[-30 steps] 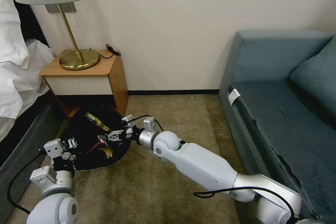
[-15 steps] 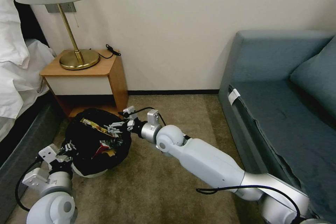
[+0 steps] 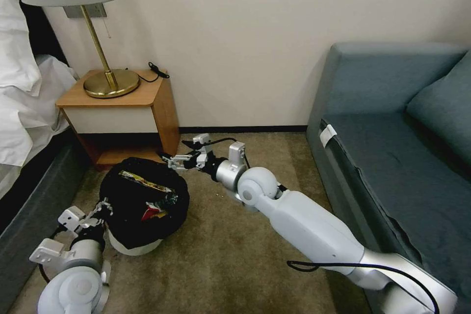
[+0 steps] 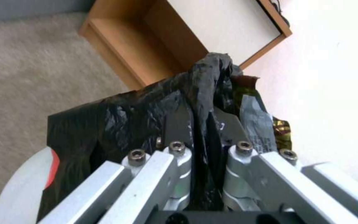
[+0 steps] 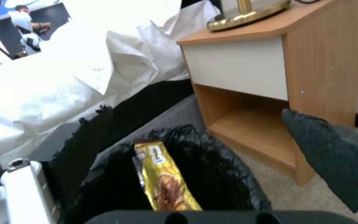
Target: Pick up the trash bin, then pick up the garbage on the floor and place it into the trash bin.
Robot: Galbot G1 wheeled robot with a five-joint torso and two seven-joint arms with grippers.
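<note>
In a bedroom corner, the robot's left gripper holds the trash bin by its near rim, its fingers pinched narrow on a fold of the black bag liner. The small white bin is held above the carpet just in front of the wooden nightstand, between the bed and the blue sofa.

The right gripper hovers just past the bin's far rim, on the nightstand side, its fingers wide open and holding nothing. Directly below it lies the gold-brown candy-bar wrapper — inside the liner, resting against the far wall, its long axis running across the mouth of the bin. A red-and-white snack wrapper lies deeper in the bag beside it.

No litter shows on the visible stretch of carpet, so the collecting appears well advanced. The relation that matters for any further drop is plain: the bin's open mouth sits below and toward the robot from the right gripper, the nearer free arm — while the left is tied up holding the rim.
</note>
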